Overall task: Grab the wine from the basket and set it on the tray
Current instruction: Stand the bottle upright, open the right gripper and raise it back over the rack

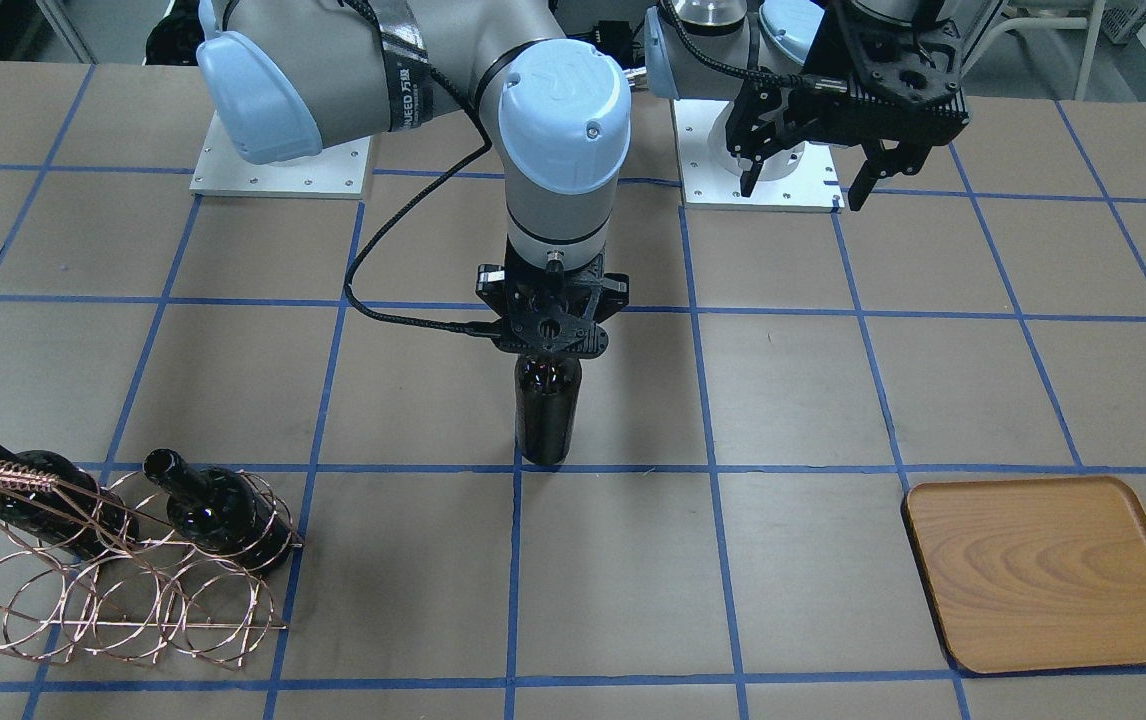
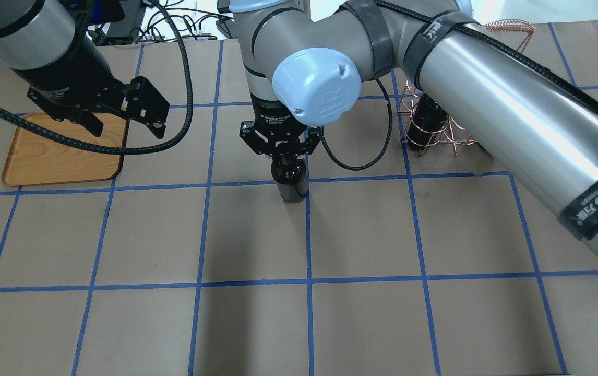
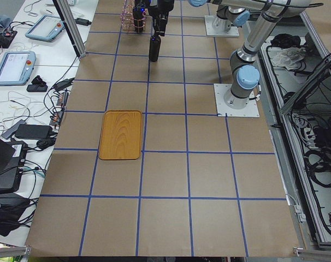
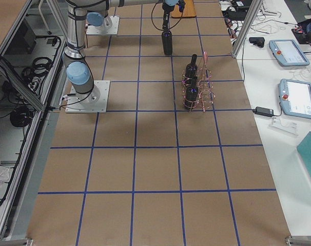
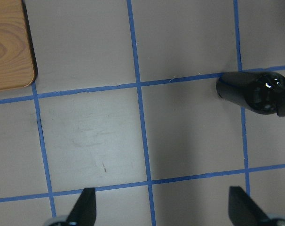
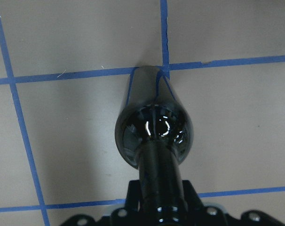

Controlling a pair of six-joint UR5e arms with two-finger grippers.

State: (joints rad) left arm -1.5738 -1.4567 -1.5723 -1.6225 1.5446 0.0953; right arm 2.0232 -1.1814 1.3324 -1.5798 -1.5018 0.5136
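Observation:
My right gripper (image 1: 545, 352) is shut on the neck of a near-black wine bottle (image 1: 547, 415). The bottle is upright at a blue tape crossing mid-table, and its base is at the table surface. The right wrist view shows its shoulder (image 6: 154, 129) from above. The copper wire basket (image 1: 123, 600) holds two more bottles (image 1: 48, 500) (image 1: 218, 520), lying slanted with their necks up. My left gripper (image 1: 803, 192) is open and empty, raised near its base. In the overhead view it (image 2: 127, 128) hangs over the edge of the wooden tray (image 2: 54, 162), which is bare (image 1: 1048, 575).
The brown table surface is marked with a blue tape grid (image 1: 713, 470). The two arm base plates (image 1: 283, 165) sit at the robot's side. The left wrist view shows the tray corner (image 5: 11, 47) and the bottle (image 5: 250, 92). Tablets and cables lie beyond the table's long side opposite the arm bases.

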